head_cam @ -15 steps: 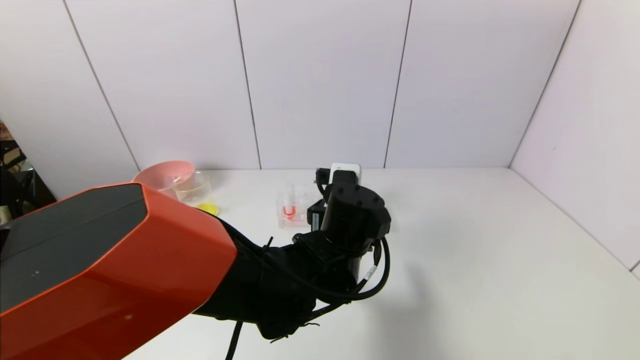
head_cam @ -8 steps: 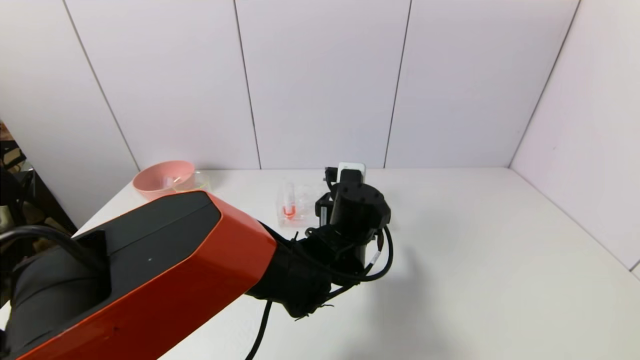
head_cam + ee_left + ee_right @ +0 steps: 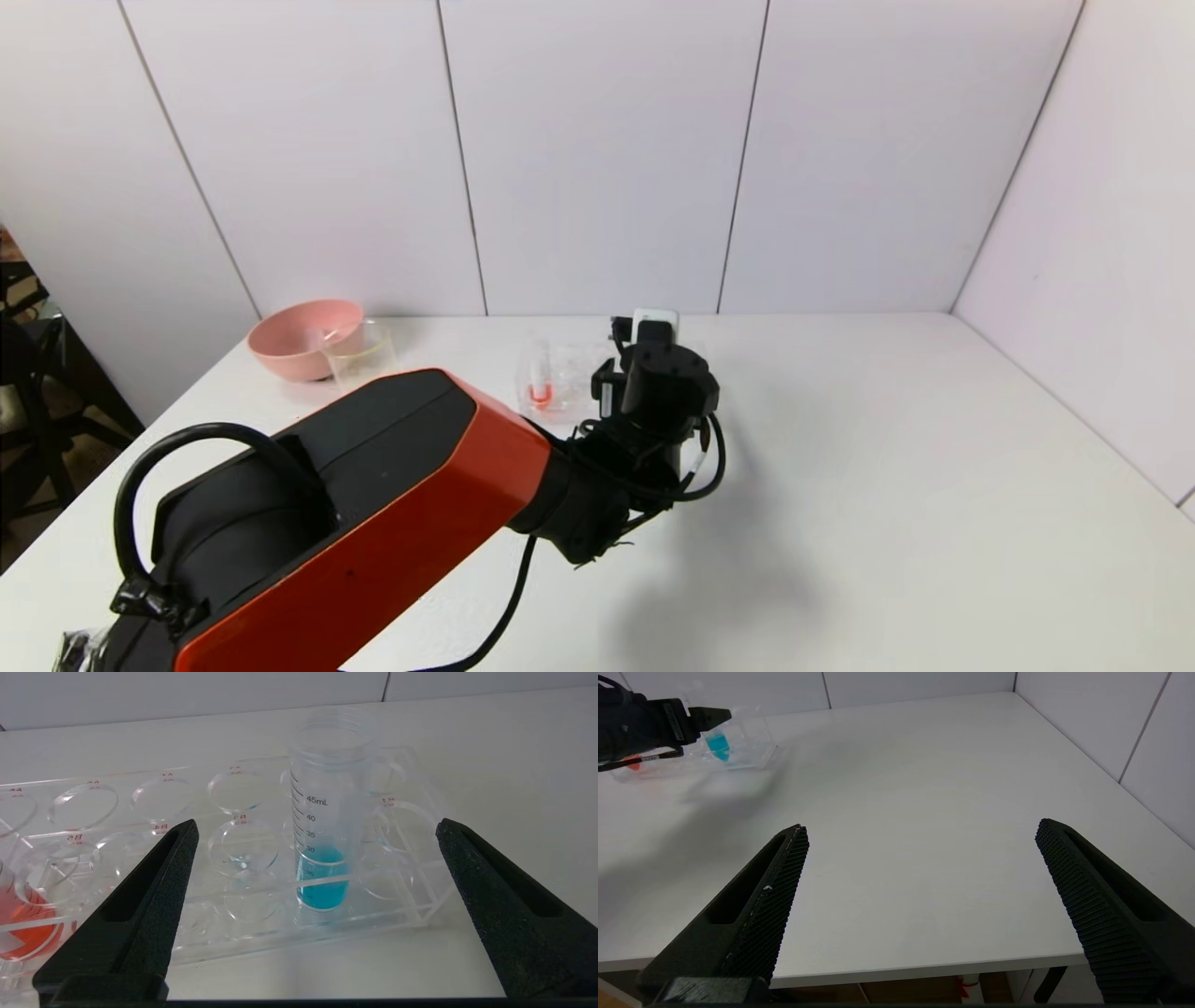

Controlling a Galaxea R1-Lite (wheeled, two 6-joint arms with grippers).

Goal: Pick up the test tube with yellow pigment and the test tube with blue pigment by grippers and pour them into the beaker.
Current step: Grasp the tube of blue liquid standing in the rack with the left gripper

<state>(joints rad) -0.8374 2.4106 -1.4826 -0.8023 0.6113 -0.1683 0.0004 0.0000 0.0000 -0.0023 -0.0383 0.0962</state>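
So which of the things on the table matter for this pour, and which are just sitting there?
Part of the job:
- blue tube, upright in the clear rack
- beaker, beside the bowl
- left gripper, open, facing the blue tube
- right gripper, open, over bare table

Just sitting there:
- pink bowl
- red tube in the rack

The yellow tube is not visible.

A round pink plastic bowl (image 3: 304,338) sits near the back left corner of the white table (image 3: 887,448). Toward the middle stands a clear acrylic rack with round numbered holes (image 3: 243,812), and a red-tipped clear tube (image 3: 539,373) stands upright in it.
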